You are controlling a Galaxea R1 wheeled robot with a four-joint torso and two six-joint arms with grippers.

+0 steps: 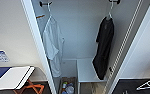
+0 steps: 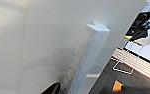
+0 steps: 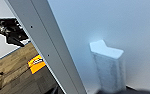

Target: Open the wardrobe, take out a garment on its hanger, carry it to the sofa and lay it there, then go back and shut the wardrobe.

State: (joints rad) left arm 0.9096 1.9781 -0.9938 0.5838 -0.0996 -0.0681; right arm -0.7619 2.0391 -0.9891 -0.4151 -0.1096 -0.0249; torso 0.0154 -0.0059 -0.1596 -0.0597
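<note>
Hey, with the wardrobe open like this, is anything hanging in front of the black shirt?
Nothing visible does. The black shirt hangs at the wardrobe's right side with open space before it; the white shirt hangs apart, at the left.

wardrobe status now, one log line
wardrobe: doors open | garment: hanging inside on hanger | white shirt: hanging beside it

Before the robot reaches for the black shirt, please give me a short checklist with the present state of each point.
1. Wardrobe doors open: ok.
2. Black shirt hanging inside, at the right: ok.
3. Its hanger hooked on the rail fitting: ok.
4. Black shirt apart from the white shirt: ok, a wide gap.
5. Door handles close to both wrist cameras: ok.
6. Fingers open and free: cannot tell.
</note>
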